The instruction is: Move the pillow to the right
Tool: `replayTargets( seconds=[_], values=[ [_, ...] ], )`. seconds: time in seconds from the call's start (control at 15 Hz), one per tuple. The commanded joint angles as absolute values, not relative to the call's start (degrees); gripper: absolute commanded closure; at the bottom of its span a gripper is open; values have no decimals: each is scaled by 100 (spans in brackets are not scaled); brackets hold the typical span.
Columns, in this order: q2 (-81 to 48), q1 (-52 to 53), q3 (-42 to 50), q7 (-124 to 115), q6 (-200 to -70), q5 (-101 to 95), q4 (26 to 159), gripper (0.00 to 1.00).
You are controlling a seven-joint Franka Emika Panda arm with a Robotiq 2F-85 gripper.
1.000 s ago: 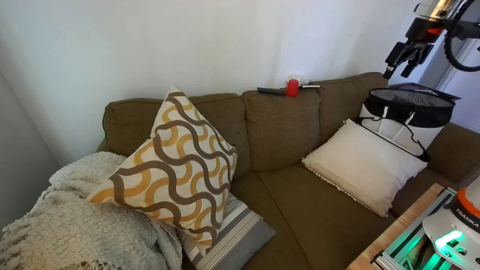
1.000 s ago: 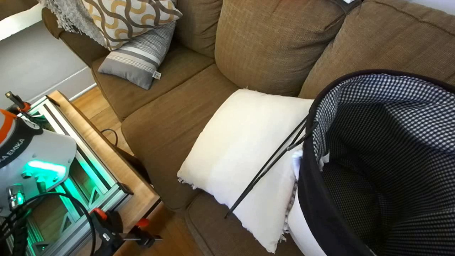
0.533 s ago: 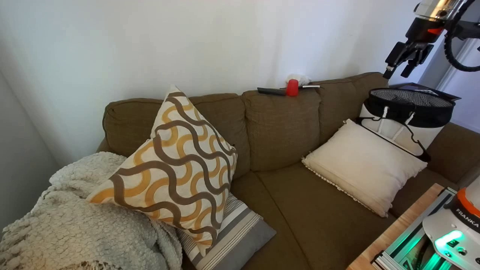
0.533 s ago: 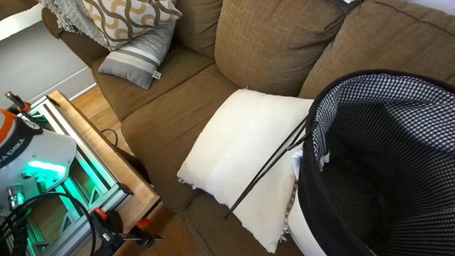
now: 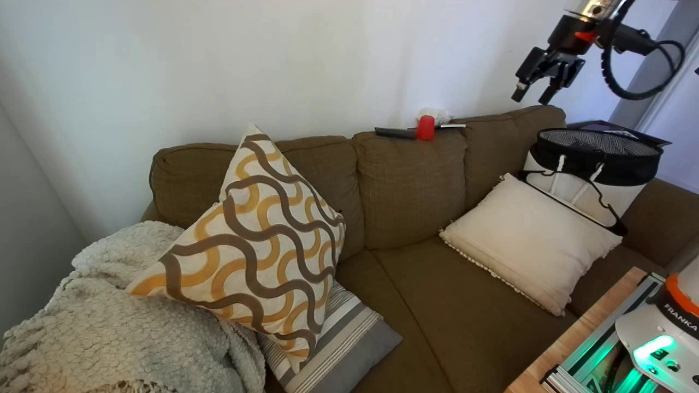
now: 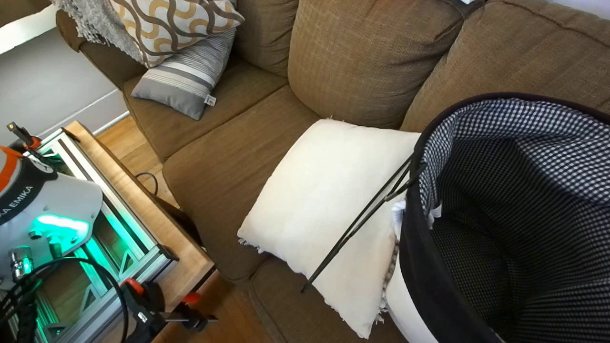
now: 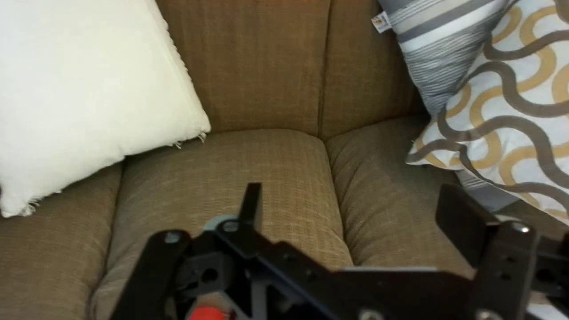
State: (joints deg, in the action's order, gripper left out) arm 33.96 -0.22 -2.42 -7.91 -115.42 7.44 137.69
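Note:
The pillow with the mustard-and-brown lattice on cream (image 5: 262, 240) leans at the sofa's far end in an exterior view, resting on a fuzzy blanket and a striped pillow. It also shows in an exterior view (image 6: 171, 24), cut by the top edge, and at the right of the wrist view (image 7: 520, 102). My gripper (image 5: 532, 97) hangs high above the sofa back, well apart from the pillow. In the wrist view the gripper (image 7: 351, 200) has its fingers wide apart, with only brown sofa showing between them. It is open and holds nothing.
A grey striped pillow (image 5: 352, 349) lies under the patterned one. An all-cream pillow (image 5: 535, 234) lies against a white-and-black hamper (image 5: 595, 158), with a black hanger (image 6: 355, 228) across it. A red cup (image 5: 426, 127) stands on the sofa back. A blanket (image 5: 136, 327) covers the sofa's end.
In the last half second my gripper has moved left and slightly up in an exterior view, away from above the hamper. The pillows have not moved.

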Motion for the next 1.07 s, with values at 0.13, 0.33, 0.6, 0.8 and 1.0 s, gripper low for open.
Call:
replayTargets(
  seconds=[0.13, 0.33, 0.6, 0.8, 1.0],
  values=[
    [1449, 779, -720, -462, -11408, 1260, 12052, 0],
    [473, 1080, -1089, -378, -11085, 1066, 10989, 0],
    [-732, 1435, -1518, -440, -10295, 782, 9616, 0],
    [-1582, 1734, -1669, -536, -9803, 459, 8643, 0],
    [-1216, 1724, -1595, -546, -10225, 664, 9196, 0]
  ],
)
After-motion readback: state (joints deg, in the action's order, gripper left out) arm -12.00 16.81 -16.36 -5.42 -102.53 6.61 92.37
